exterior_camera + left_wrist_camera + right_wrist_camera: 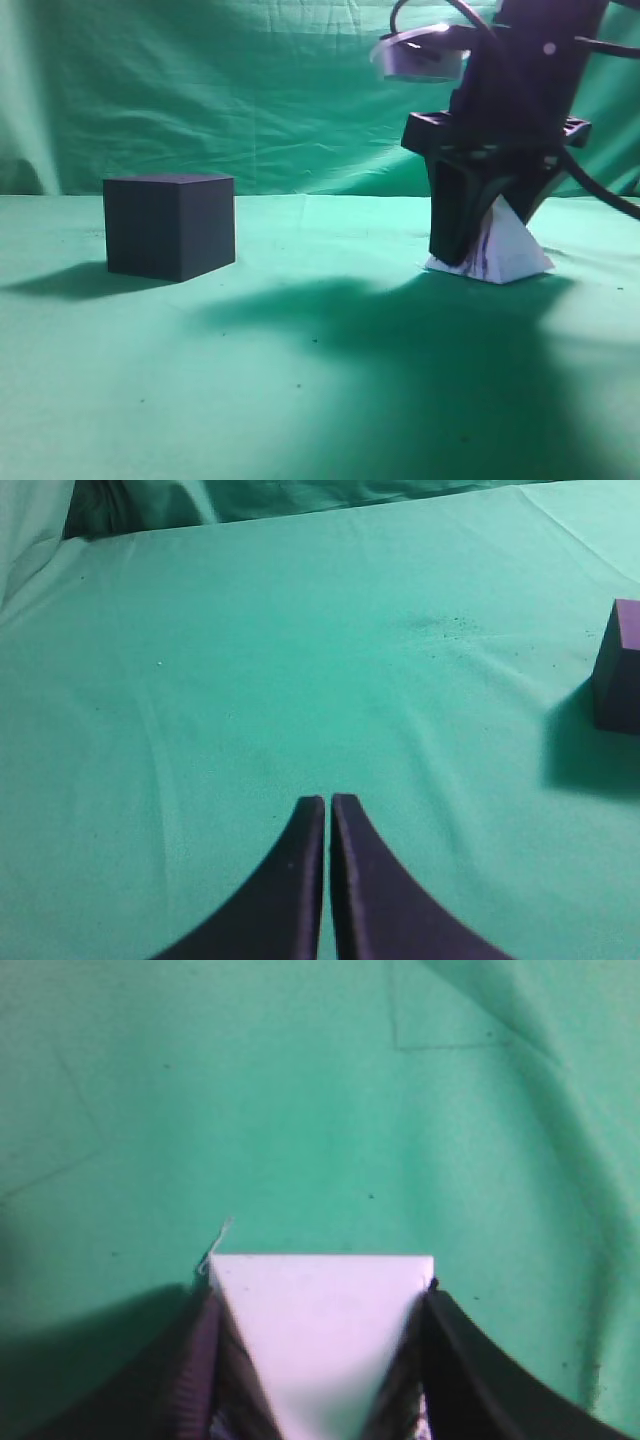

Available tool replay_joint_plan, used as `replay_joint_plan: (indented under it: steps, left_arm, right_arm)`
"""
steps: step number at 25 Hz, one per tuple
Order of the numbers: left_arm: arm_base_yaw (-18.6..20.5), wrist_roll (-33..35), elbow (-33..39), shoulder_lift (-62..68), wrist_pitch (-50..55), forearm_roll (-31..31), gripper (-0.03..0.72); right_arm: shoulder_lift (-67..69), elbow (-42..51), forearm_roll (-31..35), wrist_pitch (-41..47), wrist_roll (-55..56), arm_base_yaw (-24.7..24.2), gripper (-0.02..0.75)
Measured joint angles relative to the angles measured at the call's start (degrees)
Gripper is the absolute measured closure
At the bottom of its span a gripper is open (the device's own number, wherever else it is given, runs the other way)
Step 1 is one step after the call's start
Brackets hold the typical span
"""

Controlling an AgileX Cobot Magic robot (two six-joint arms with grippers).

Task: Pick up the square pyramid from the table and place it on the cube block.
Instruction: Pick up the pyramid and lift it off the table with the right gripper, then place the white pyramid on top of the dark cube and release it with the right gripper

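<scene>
left gripper (327, 815): clenched on nothing, over bare table (250, 660); cube block (622, 668) ahead to its right.
cube block (170, 225): well left of the right gripper, top face free.
right gripper (478, 240): fingers flank the square pyramid (505, 245), look snug on its sloped faces; base on cloth.
step: grasp, then lift.
tip: squeeze low, sloped faces could slip; lift straight up before going left.
</scene>
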Motion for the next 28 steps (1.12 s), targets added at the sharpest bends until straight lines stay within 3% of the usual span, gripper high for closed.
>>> replay_joint_plan:
  steps: [9, 14, 21, 28]
  left_arm:
    - [0.0, 0.0, 0.0, 0.0, 0.0, 0.0, 0.688]
    - [0.0, 0.0, 0.0, 0.0, 0.0, 0.0, 0.688]
    - [0.0, 0.0, 0.0, 0.0, 0.0, 0.0, 0.688]
    - [0.0, 0.0, 0.0, 0.0, 0.0, 0.0, 0.688]
  right_arm:
    - [0.1, -16.6, -0.7, 14.2, -0.1, 1.5, 0.363]
    - [0.1, -28.8, -0.8, 22.8, -0.3, 8.2, 0.363]
    - [4.9, -41.1, -0.5, 25.2, -1.3, 19.2, 0.363]
    - [12.3, -43.4, -0.5, 26.5, -1.9, 21.5, 0.363]
